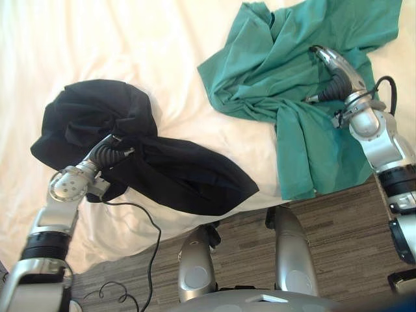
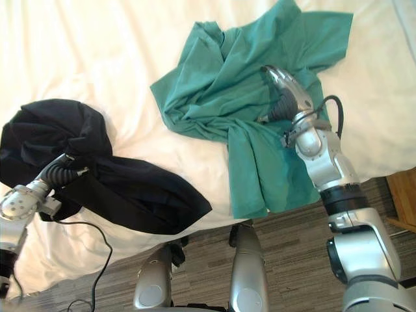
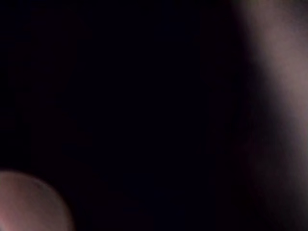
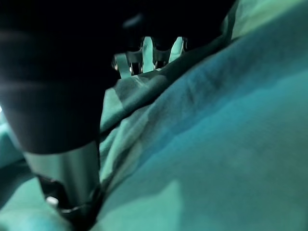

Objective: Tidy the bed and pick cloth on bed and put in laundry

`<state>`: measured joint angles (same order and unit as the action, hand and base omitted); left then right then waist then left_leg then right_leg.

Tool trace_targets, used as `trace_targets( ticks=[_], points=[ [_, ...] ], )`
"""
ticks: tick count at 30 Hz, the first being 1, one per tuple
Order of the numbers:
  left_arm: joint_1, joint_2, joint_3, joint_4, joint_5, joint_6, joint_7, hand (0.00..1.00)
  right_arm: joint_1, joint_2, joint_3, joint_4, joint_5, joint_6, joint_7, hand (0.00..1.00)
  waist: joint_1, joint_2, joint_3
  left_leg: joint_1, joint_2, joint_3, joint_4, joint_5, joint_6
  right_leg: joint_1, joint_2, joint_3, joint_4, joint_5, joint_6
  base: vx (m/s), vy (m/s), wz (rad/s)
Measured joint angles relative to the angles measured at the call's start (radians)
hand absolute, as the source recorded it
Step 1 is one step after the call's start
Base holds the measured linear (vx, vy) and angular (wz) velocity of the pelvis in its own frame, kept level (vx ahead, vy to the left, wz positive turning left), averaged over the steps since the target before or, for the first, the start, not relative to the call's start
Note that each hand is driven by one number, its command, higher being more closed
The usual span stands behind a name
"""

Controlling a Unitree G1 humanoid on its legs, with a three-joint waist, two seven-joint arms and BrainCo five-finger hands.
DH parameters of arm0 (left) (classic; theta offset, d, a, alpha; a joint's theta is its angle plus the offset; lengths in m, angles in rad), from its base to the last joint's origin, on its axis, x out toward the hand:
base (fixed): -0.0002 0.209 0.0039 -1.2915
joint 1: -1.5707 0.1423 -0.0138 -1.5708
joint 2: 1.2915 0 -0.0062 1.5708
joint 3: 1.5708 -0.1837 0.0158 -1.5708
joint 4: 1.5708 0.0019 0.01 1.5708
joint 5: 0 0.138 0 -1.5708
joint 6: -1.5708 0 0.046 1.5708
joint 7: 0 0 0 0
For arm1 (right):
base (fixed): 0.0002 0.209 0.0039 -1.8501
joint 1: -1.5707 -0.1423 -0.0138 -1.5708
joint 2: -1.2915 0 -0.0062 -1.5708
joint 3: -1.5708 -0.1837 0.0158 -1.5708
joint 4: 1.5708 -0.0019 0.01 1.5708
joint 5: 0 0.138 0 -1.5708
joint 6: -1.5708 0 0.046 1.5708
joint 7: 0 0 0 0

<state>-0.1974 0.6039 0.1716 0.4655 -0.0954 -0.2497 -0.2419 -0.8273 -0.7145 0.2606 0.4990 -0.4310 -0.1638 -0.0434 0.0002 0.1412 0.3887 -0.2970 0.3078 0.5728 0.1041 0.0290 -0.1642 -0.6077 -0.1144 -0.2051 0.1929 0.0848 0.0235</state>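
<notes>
A black cloth (image 1: 169, 169) lies bunched near the bed's front edge on the left. My left hand (image 1: 112, 153) is on top of it, fingers closed on its folds, and the left wrist view is dark with black cloth (image 3: 120, 96) right against it. A green cloth (image 1: 273, 58) lies crumpled at the right of the bed, with one end hanging over the front edge. My right hand (image 1: 335, 65) rests on top of the green cloth's middle folds. Green cloth (image 4: 216, 120) lies close past my right hand (image 4: 57, 72) in the right wrist view.
The white rumpled bed sheet (image 1: 97, 45) covers the whole bed. The bed's front edge runs across the lower part, with grey striped floor (image 1: 351, 221) below it. A wooden piece of furniture (image 2: 406, 195) stands on the floor at the far right.
</notes>
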Motion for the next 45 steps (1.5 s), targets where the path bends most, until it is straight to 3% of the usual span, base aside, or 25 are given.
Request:
trace_targets(
  ticks=[5, 8, 12, 15, 17, 18, 19, 20, 21, 23, 24, 26, 28, 30, 32, 36, 37, 38, 39, 40, 41, 42, 43, 44, 45],
  points=[
    [-0.098, -0.110, 0.019, 0.118, 0.010, -0.024, 0.101, 1.00, -0.057, 0.028, 0.085, 0.109, -0.112, 0.028, 0.000, 1.00, 0.013, -0.025, -0.033, 0.001, 0.001, -0.008, 0.002, -0.014, -0.002, 0.009, -0.004, -0.002, -0.001, 0.016, 0.003, -0.10, 0.029, 0.04],
    [-0.113, -0.171, 0.050, 0.168, 0.030, -0.021, 0.139, 1.00, -0.016, 0.095, 0.092, 0.135, -0.184, 0.048, -0.001, 1.00, -0.004, -0.021, -0.050, 0.040, 0.003, -0.046, -0.038, 0.017, -0.004, 0.065, -0.002, -0.044, -0.009, 0.015, -0.002, -0.02, -0.020, 0.23],
    [-0.124, -0.255, 0.074, 0.199, 0.048, -0.003, 0.152, 1.00, 0.119, 0.166, 0.041, 0.149, -0.183, 0.070, -0.006, 1.00, -0.005, -0.030, -0.099, 0.080, 0.010, -0.110, -0.073, 0.054, 0.003, 0.137, 0.000, -0.110, -0.018, -0.001, -0.015, 0.04, -0.034, 0.39],
    [-0.121, -0.349, 0.062, 0.265, 0.048, 0.018, 0.161, 1.00, 0.299, 0.215, -0.014, 0.181, -0.178, 0.074, -0.006, 1.00, 0.007, -0.049, -0.152, 0.146, 0.003, -0.122, -0.063, 0.055, 0.027, 0.250, -0.018, -0.167, -0.009, -0.047, 0.007, 0.07, 0.007, 0.51],
    [-0.092, -0.363, 0.031, 0.287, 0.048, 0.035, 0.157, 1.00, 0.413, 0.251, -0.057, 0.212, -0.149, 0.069, 0.005, 1.00, -0.007, -0.102, -0.204, 0.149, -0.043, -0.106, -0.076, 0.147, 0.116, 0.297, -0.065, -0.196, -0.004, -0.085, 0.009, 0.05, 0.025, 1.10],
    [-0.075, -0.364, 0.023, 0.287, 0.048, 0.042, 0.155, 1.00, 0.457, 0.268, -0.076, 0.219, -0.117, 0.065, 0.014, 1.00, -0.019, -0.117, -0.216, 0.151, -0.067, -0.110, -0.117, 0.219, 0.131, 0.324, -0.073, -0.210, -0.022, -0.092, 0.004, 0.01, -0.007, 1.55],
    [-0.048, -0.375, 0.016, 0.288, 0.048, 0.045, 0.154, 1.00, 0.519, 0.295, -0.114, 0.227, -0.055, 0.059, 0.030, 1.00, -0.045, -0.146, -0.249, 0.174, -0.097, -0.100, -0.179, 0.268, 0.120, 0.370, -0.104, -0.289, -0.072, -0.089, -0.001, 0.00, -0.004, 1.28],
    [-0.039, -0.386, 0.017, 0.295, 0.048, 0.046, 0.154, 1.00, 0.547, 0.304, -0.143, 0.227, -0.037, 0.058, 0.037, 1.00, -0.055, -0.157, -0.255, 0.177, -0.093, -0.045, -0.102, 0.188, 0.132, 0.390, -0.115, -0.331, -0.086, -0.077, -0.012, 0.08, 0.027, 1.32],
    [-0.013, -0.414, 0.019, 0.299, 0.047, 0.048, 0.157, 1.00, 0.605, 0.321, -0.187, 0.218, 0.039, 0.057, 0.041, 1.00, -0.062, -0.156, -0.272, 0.179, -0.075, 0.060, 0.058, 0.043, 0.141, 0.440, -0.127, -0.379, -0.107, -0.064, 0.007, 0.10, 0.033, 0.88],
    [0.021, -0.465, -0.011, 0.304, 0.048, 0.048, 0.161, 1.00, 0.692, 0.330, -0.238, 0.207, 0.151, 0.058, 0.042, 1.00, -0.087, -0.139, -0.297, 0.224, -0.064, 0.175, 0.120, -0.058, 0.141, 0.498, -0.138, -0.473, -0.121, -0.058, 0.015, 0.10, 0.118, 1.29],
    [0.035, -0.502, -0.028, 0.305, 0.047, 0.048, 0.162, 1.00, 0.734, 0.334, -0.270, 0.207, 0.217, 0.058, 0.042, 1.00, -0.102, -0.116, -0.330, 0.240, -0.060, 0.232, 0.096, -0.085, 0.145, 0.521, -0.146, -0.532, -0.120, -0.056, 0.020, 0.07, 0.188, 1.26],
    [0.035, -0.553, -0.049, 0.303, 0.041, 0.047, 0.167, 1.00, 0.792, 0.354, -0.337, 0.206, 0.319, 0.059, 0.040, 1.00, -0.109, -0.109, -0.336, 0.246, -0.076, 0.267, 0.065, -0.103, 0.130, 0.567, -0.160, -0.610, -0.112, -0.054, 0.038, 0.03, 0.255, 1.26],
    [0.050, -0.586, -0.055, 0.302, 0.012, 0.047, 0.177, 1.00, 0.859, 0.400, -0.370, 0.208, 0.410, 0.058, 0.038, 1.00, -0.113, -0.124, -0.352, 0.255, -0.125, 0.198, -0.008, -0.087, 0.130, 0.601, -0.170, -0.680, -0.112, -0.052, 0.044, 0.03, 0.210, 1.20],
    [0.095, -0.601, -0.053, 0.296, -0.037, 0.048, 0.183, 1.00, 0.930, 0.482, -0.370, 0.216, 0.494, 0.048, 0.037, 1.00, -0.113, -0.169, -0.375, 0.273, -0.164, 0.113, -0.079, -0.049, 0.138, 0.659, -0.182, -0.754, -0.102, -0.049, 0.043, 0.06, 0.037, 1.04],
    [0.124, -0.618, -0.052, 0.293, -0.070, 0.052, 0.191, 1.00, 0.967, 0.512, -0.370, 0.224, 0.527, 0.036, 0.025, 1.00, -0.105, -0.171, -0.374, 0.287, -0.178, 0.061, -0.105, -0.038, 0.137, 0.702, -0.189, -0.795, -0.075, -0.049, 0.042, 0.02, -0.013, 1.00],
    [0.194, -0.664, -0.021, 0.288, -0.161, 0.095, 0.221, 1.00, 1.077, 0.512, -0.412, 0.201, 0.525, 0.040, -0.019, 1.00, -0.066, -0.172, -0.368, 0.281, -0.210, -0.099, -0.152, 0.001, 0.150, 0.760, -0.240, -0.876, 0.067, -0.097, -0.011, 0.02, -0.052, 1.09],
    [0.203, -0.669, -0.022, 0.288, -0.164, 0.097, 0.222, 1.00, 1.095, 0.512, -0.424, 0.193, 0.525, 0.043, -0.024, 1.00, -0.056, -0.174, -0.367, 0.280, -0.213, -0.119, -0.154, 0.004, 0.154, 0.761, -0.255, -0.867, 0.103, -0.104, -0.023, 0.03, -0.046, 1.28],
    [0.224, -0.674, -0.036, 0.288, -0.169, 0.106, 0.233, 1.00, 1.143, 0.513, -0.450, 0.174, 0.525, 0.057, -0.042, 1.00, -0.029, -0.174, -0.361, 0.284, -0.229, -0.179, -0.149, 0.005, 0.161, 0.748, -0.302, -0.783, 0.207, -0.109, -0.048, 0.05, -0.026, 0.73],
    [0.236, -0.679, -0.042, 0.290, -0.171, 0.108, 0.246, 1.00, 1.150, 0.511, -0.461, 0.154, 0.525, 0.061, -0.050, 1.00, -0.008, -0.167, -0.349, 0.269, -0.231, -0.192, -0.139, 0.003, 0.170, 0.693, -0.298, -0.681, 0.240, -0.174, -0.048, -0.03, -0.056, 1.13],
    [0.236, -0.665, -0.031, 0.310, -0.173, 0.114, 0.258, 1.00, 1.150, 0.522, -0.469, 0.127, 0.526, 0.059, -0.055, 1.00, -0.038, -0.159, -0.341, 0.207, -0.228, -0.262, -0.104, 0.004, 0.180, 0.655, -0.210, -0.491, 0.207, -0.299, -0.026, -0.07, -0.060, 1.25],
    [0.235, -0.657, -0.033, 0.326, -0.181, 0.119, 0.264, 1.00, 1.166, 0.532, -0.474, 0.118, 0.527, 0.058, -0.064, 1.00, -0.059, -0.154, -0.335, 0.184, -0.242, -0.327, -0.105, 0.017, 0.191, 0.658, -0.124, -0.365, 0.141, -0.342, -0.030, -0.12, -0.071, 1.63],
    [0.235, -0.655, -0.033, 0.334, -0.191, 0.118, 0.266, 1.00, 1.180, 0.542, -0.485, 0.115, 0.528, 0.058, -0.073, 1.00, -0.065, -0.157, -0.333, 0.178, -0.259, -0.364, -0.113, 0.019, 0.194, 0.669, -0.076, -0.302, 0.094, -0.356, -0.037, -0.13, -0.110, 2.00],
    [0.236, -0.654, -0.033, 0.341, -0.199, 0.116, 0.274, 1.00, 1.229, 0.562, -0.518, 0.095, 0.550, 0.057, -0.096, 1.00, -0.054, -0.200, -0.314, 0.190, -0.334, -0.443, -0.145, 0.028, 0.198, 0.719, 0.004, -0.156, -0.029, -0.383, -0.049, -0.15, -0.120, 1.62],
    [0.236, -0.659, -0.031, 0.348, -0.200, 0.117, 0.277, 1.00, 1.240, 0.561, -0.527, 0.089, 0.559, 0.056, -0.098, 1.00, -0.058, -0.200, -0.304, 0.192, -0.343, -0.447, -0.150, 0.026, 0.201, 0.737, 0.014, -0.122, -0.045, -0.394, -0.035, -0.18, -0.113, 1.85],
    [0.264, -0.672, -0.030, 0.351, -0.200, 0.120, 0.286, 1.00, 1.278, 0.569, -0.536, 0.067, 0.581, 0.056, -0.109, 1.00, -0.061, -0.195, -0.302, 0.207, -0.351, -0.403, -0.174, -0.005, 0.203, 0.748, 0.058, -0.038, -0.089, -0.436, -0.062, -0.10, -0.048, 1.09]
  ],
)
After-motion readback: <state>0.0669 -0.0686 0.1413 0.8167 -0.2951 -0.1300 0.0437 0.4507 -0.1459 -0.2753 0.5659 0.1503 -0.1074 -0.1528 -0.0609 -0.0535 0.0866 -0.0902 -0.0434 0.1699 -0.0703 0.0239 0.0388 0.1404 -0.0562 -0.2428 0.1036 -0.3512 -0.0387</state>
